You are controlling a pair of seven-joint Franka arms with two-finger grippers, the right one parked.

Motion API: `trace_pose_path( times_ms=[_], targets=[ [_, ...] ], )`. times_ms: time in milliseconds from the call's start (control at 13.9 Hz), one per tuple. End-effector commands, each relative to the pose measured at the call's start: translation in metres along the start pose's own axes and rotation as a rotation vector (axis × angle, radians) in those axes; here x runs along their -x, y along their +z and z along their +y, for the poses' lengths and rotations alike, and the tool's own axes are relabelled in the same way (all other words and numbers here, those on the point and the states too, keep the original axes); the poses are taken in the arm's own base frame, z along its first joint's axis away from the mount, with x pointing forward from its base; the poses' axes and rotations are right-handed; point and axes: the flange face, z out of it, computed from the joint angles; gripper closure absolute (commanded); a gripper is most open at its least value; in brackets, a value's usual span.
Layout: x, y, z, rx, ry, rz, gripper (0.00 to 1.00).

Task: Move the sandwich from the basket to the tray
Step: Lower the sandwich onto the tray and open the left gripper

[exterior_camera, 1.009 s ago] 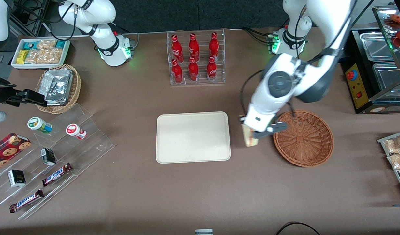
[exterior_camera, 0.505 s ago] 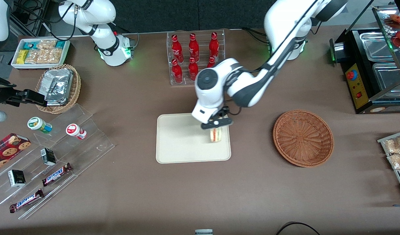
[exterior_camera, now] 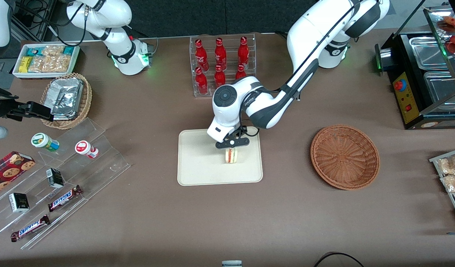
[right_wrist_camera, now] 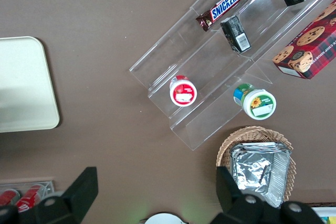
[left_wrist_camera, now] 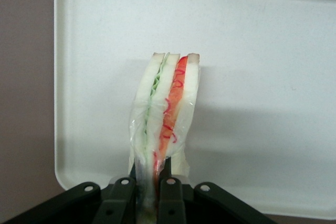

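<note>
Carried farther in over the tray (exterior_camera: 197, 167) than half a second ago, toward the parked arm's end: sandwich (exterior_camera: 231, 155), gripper (exterior_camera: 231, 145) and forearm alike. Well clear of the basket (exterior_camera: 345, 156) now, with bare table between. Hangs edge-on in the wrist view, sandwich (left_wrist_camera: 167, 111) wrapped in clear film, green layer and red layer showing between white slices. Pinched at its near end between two dark fingers (left_wrist_camera: 121, 195) of the gripper (left_wrist_camera: 146, 190), closed tight on bread and film. Cannot tell whether the lower edge touches the cream tray (left_wrist_camera: 273, 51) or hovers just above it. Lies over the tray's half nearer the basket. Farther from the front camera, a clear rack of red bottles (exterior_camera: 221, 65). Toward the parked arm's end, candy bars (exterior_camera: 64, 198) on clear steps.
</note>
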Motion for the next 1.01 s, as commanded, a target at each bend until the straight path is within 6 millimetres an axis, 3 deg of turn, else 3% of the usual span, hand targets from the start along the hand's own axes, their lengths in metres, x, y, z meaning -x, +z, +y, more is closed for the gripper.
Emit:
trace_pose_path(
  times_ms=[0,144,216,288,360,505,649,865,937],
  targets=[
    [-0.007,0.022,0.012,-0.022,-0.028,0.045,1.0],
    [-0.008,0.028,0.012,-0.022,-0.027,0.05,1.0],
    [-0.008,0.03,0.012,-0.027,-0.023,0.054,0.91],
    [-0.002,0.031,0.016,-0.027,-0.013,0.053,0.41],
    [-0.002,0.028,0.017,-0.025,-0.007,0.058,0.03],
    [-0.005,0.014,0.015,-0.02,-0.019,0.066,0.01],
    [-0.01,-0.024,0.008,-0.036,-0.049,0.082,0.01],
    [-0.015,-0.121,-0.015,-0.031,-0.171,0.103,0.01],
    [-0.035,-0.145,-0.044,-0.048,-0.241,0.097,0.01]
  ],
)
